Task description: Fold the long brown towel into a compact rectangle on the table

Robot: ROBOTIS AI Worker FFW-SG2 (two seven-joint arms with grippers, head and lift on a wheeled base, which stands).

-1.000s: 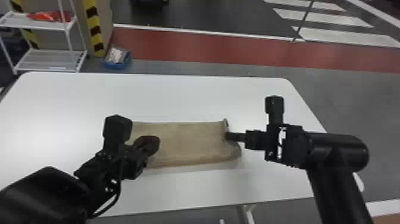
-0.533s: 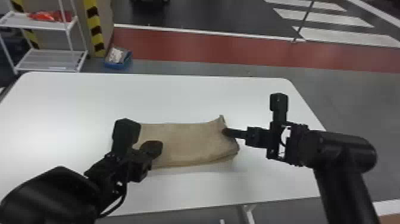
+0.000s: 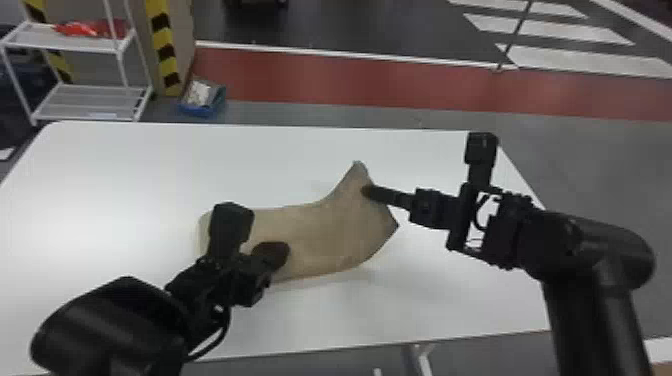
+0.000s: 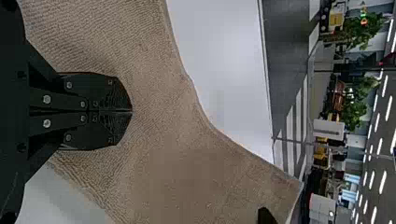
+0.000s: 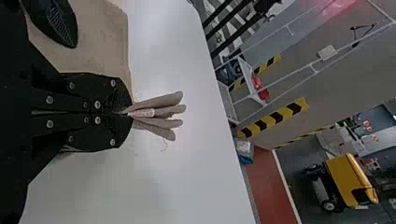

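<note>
The brown towel (image 3: 320, 232) lies on the white table as a short folded band, its right end raised and bent. My right gripper (image 3: 367, 191) is at that raised end; in the right wrist view, my right gripper (image 5: 128, 113) is shut on several stacked layers of the towel (image 5: 156, 112), whose edges stick out past its tips. Over the towel's left part is my left gripper (image 3: 282, 250). The left wrist view has my left gripper (image 4: 130, 111) with its two fingers together, above the towel's surface (image 4: 187, 154); contact with the cloth is hard to tell.
The white table (image 3: 300, 160) extends behind and to both sides of the towel. Beyond its far left corner stand a white shelf rack (image 3: 75, 45) and a blue box (image 3: 202, 100) on the floor.
The right gripper has moved up and back, lifting the towel's right end, which now bends away from the rest. The left gripper has shifted slightly to the right.
</note>
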